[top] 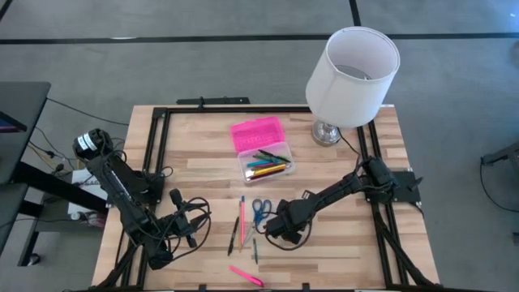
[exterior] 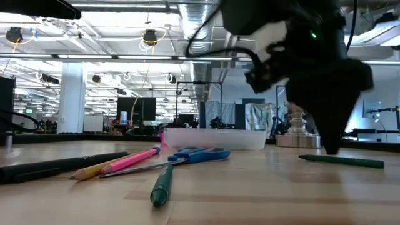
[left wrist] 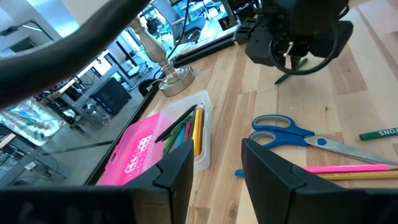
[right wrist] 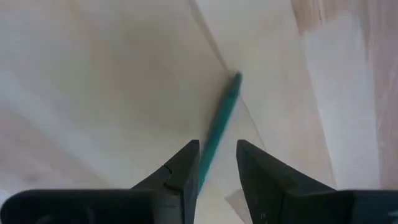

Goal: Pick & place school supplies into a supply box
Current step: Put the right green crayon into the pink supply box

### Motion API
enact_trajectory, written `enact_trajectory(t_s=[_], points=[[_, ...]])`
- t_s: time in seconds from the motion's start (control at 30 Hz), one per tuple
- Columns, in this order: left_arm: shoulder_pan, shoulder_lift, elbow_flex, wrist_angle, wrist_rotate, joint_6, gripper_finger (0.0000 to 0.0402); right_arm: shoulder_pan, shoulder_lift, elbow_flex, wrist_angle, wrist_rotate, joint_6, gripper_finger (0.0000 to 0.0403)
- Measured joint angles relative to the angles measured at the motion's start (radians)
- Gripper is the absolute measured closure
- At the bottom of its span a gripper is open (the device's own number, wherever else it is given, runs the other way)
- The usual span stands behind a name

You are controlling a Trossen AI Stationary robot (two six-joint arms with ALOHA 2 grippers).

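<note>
The wooden table (top: 203,162), black-railed, has bare planks toward its near edge. The clear box (top: 263,159), pink lid open, holds pencils, left of a white lamp (top: 353,73). The right gripper (right wrist: 216,163) points steeply down, fingers apart astride a thin green pen (right wrist: 222,118). The left gripper (left wrist: 214,165) waits raised, fingers apart, near the scissors (left wrist: 298,138).

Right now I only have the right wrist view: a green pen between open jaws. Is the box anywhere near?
Observer: No. The right gripper is at the table's front by the scissors; the box lies open farther back, beside the lamp.
Operator: Anything in it?
Observer: Several pens lie in it.
Operator: And the other arm?
Observer: The left gripper is at the front left, jaws open and empty.
</note>
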Motion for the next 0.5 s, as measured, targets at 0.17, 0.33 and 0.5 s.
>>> enact_trajectory(t_s=[0.17,0.33,0.5], points=[[0.0,0.0,0.0,0.0,0.0,0.0,0.0271,-0.003,-0.005,-0.079,0.006,-0.016,0.03,0.03],[0.0,0.0,0.0,0.0,0.0,0.0,0.0271,-0.004,-0.01,-0.124,0.032,-0.018,0.021,0.03],[0.0,0.0,0.0,0.0,0.0,0.0,0.0271,-0.004,-0.009,-0.128,0.048,-0.02,-0.071,0.0301]])
